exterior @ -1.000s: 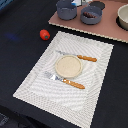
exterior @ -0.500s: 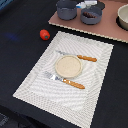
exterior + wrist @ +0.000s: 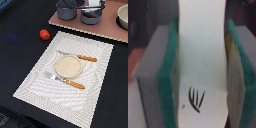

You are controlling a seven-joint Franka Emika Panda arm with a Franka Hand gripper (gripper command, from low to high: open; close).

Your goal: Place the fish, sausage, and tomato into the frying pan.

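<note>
My gripper [image 3: 93, 6] hangs at the back over the frying pan [image 3: 91, 18], a shallow blue-grey pan with a dark inside. In the wrist view the gripper [image 3: 203, 80] is shut on the fish [image 3: 203, 45], a flat white piece with dark fin marks, held between green pads [image 3: 170, 80]. The tomato [image 3: 44, 34], a small red ball, lies on the dark table at the exterior view's left, off the placemat. The sausage lies inside the frying pan.
A taller blue-grey pot [image 3: 66, 9] stands left of the pan on a brown board [image 3: 107, 29]. A beige bowl [image 3: 123, 16] is at the far right. A striped placemat [image 3: 35, 82] holds a round beige plate [image 3: 67, 65], a knife [image 3: 79, 57] and a fork [image 3: 66, 80].
</note>
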